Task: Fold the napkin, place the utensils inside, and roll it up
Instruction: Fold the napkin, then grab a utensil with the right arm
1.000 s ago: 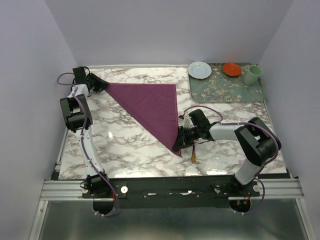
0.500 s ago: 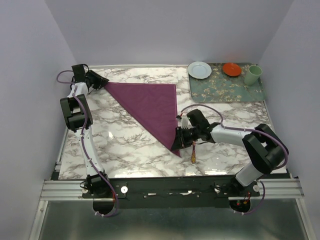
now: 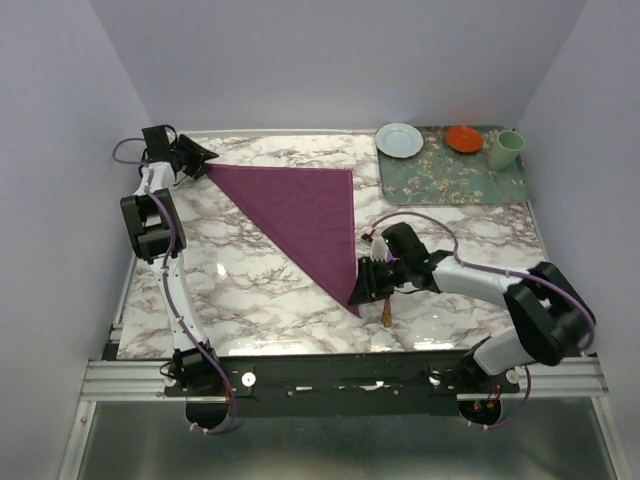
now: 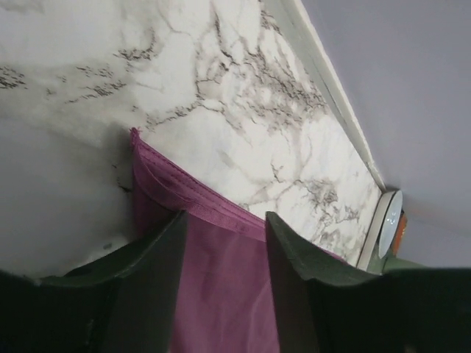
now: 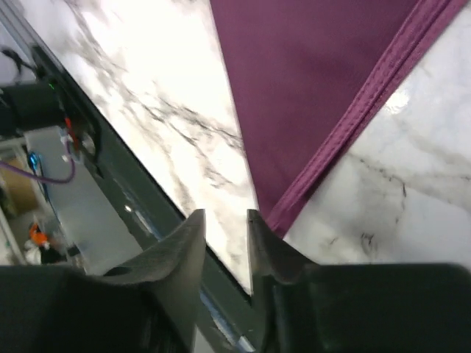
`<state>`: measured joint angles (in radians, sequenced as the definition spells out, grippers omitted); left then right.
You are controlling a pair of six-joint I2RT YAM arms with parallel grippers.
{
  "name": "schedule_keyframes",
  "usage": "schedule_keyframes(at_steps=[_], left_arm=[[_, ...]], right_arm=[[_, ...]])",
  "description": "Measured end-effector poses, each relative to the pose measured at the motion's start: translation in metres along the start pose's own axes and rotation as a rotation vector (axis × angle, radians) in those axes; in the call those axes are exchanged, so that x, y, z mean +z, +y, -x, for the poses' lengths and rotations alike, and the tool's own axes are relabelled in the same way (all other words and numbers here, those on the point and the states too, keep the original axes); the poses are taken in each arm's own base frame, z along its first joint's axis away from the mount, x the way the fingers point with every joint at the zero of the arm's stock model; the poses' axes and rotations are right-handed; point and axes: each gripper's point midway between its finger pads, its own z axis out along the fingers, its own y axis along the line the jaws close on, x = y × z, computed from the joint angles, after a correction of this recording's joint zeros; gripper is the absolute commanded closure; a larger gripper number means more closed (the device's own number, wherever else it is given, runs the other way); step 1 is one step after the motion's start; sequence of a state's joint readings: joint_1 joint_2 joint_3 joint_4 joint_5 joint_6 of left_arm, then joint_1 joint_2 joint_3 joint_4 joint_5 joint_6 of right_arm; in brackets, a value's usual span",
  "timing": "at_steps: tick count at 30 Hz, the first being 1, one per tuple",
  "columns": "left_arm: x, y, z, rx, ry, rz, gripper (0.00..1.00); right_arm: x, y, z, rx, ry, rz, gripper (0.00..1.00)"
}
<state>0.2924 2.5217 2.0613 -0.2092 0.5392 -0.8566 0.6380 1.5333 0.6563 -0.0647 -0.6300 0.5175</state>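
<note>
The plum napkin (image 3: 300, 215) lies folded into a triangle on the marble table. My left gripper (image 3: 205, 158) hovers at its far left corner, jaws open, with flat cloth (image 4: 221, 294) showing in the gap (image 4: 224, 217). At the near tip of the napkin (image 5: 309, 73), my right gripper (image 3: 357, 290) stands open by a narrow gap (image 5: 224, 215) with nothing in it; the hemmed tip lies just beside one finger (image 5: 257, 235). Only the knife's orange-gold handle (image 3: 386, 312) shows, close by the right gripper on the near side; its blade is hidden.
A green floral mat (image 3: 452, 170) at the back right carries a white plate (image 3: 399, 139), an orange-red dish (image 3: 463, 138) and a green cup (image 3: 505, 150). The table's near edge and metal rail (image 5: 147, 213) run just below the right fingers.
The left jaws have spread wider over the far corner. The right arm has swung its elbow out to the right, and its gripper has shifted slightly at the near tip.
</note>
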Motion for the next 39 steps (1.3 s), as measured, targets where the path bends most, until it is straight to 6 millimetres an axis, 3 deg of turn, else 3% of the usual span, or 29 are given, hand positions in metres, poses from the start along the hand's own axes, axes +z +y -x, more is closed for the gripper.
schedule_keyframes(at_steps=[1,2,3,4,6,8,10,12,13,14,15,17,21,25,29,32,39], left_arm=[[-0.003,-0.006,-0.001,0.003,0.003,0.000,0.33],[-0.007,-0.013,-0.001,0.010,-0.001,-0.003,0.32],[-0.032,-0.051,-0.001,0.046,-0.018,-0.029,0.31],[-0.032,-0.051,-0.001,0.046,-0.018,-0.029,0.31],[-0.057,-0.092,-0.010,0.097,-0.030,-0.067,0.31],[-0.083,-0.133,-0.036,0.153,-0.018,-0.102,0.32],[-0.110,-0.179,-0.074,0.239,-0.010,-0.159,0.33],[-0.138,-0.214,-0.124,0.317,0.019,-0.213,0.34],[-0.161,-0.228,-0.165,0.375,0.044,-0.242,0.35],[-0.171,-0.233,-0.189,0.402,0.075,-0.255,0.35],[-0.192,-0.243,-0.226,0.452,0.114,-0.295,0.35],[-0.224,-0.243,-0.271,0.523,0.154,-0.331,0.36],[-0.274,-0.211,-0.304,0.588,0.141,-0.326,0.37],[-0.306,-0.187,-0.317,0.614,0.120,-0.328,0.37],[-0.329,-0.177,-0.320,0.653,0.100,-0.331,0.37],[-0.340,-0.176,-0.318,0.679,0.082,-0.341,0.37],[-0.353,-0.170,-0.319,0.706,0.071,-0.347,0.37]], right_arm=[[-0.008,0.005,0.006,-0.010,-0.027,-0.016,0.39],[-0.017,0.008,0.016,-0.020,-0.073,-0.051,0.38],[-0.044,0.015,0.048,-0.047,-0.199,-0.161,0.35],[-0.047,0.017,0.053,-0.049,-0.217,-0.174,0.34],[-0.063,0.005,0.072,-0.026,-0.277,-0.300,0.34],[-0.074,-0.012,0.084,0.017,-0.302,-0.413,0.33],[-0.082,-0.039,0.086,0.074,-0.298,-0.536,0.33],[-0.087,-0.069,0.074,0.145,-0.250,-0.660,0.34],[-0.087,-0.080,0.064,0.172,-0.215,-0.707,0.34],[-0.088,-0.085,0.059,0.187,-0.194,-0.731,0.36],[-0.087,-0.090,0.052,0.206,-0.171,-0.751,0.37],[-0.087,-0.094,0.045,0.225,-0.155,-0.768,0.40],[-0.080,-0.095,0.037,0.244,-0.131,-0.785,0.44],[-0.067,-0.091,0.029,0.247,-0.104,-0.801,0.48],[-0.057,-0.093,0.021,0.281,-0.085,-0.819,0.54],[-0.053,-0.093,0.019,0.302,-0.084,-0.828,0.57],[-0.052,-0.095,0.018,0.330,-0.094,-0.869,0.77]])
